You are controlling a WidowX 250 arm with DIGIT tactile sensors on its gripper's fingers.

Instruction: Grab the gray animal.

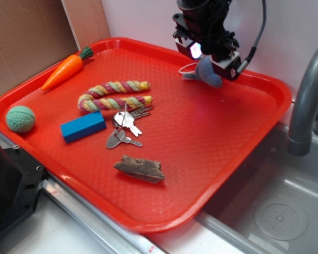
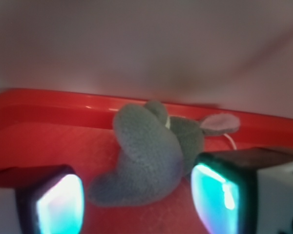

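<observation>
The claw (image 2: 136, 204) hung open over the soft gray plush animal (image 2: 151, 161) near the red plastic tray's (image 1: 275, 106) far rim, jaws either side. Closing and lifting looked left to do.

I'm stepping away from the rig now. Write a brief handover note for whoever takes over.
Pincer: open, low over the far part of the red tray, its fingers on either side of the gray animal. No grip shows yet.
Gray animal: lying on the tray near its far rim, white loop beside it.
Done: approach and lining up.
Left: close on the toy, then lift it.
Keys and wood chunk lie nearer the camera, well apart from the toy.
</observation>
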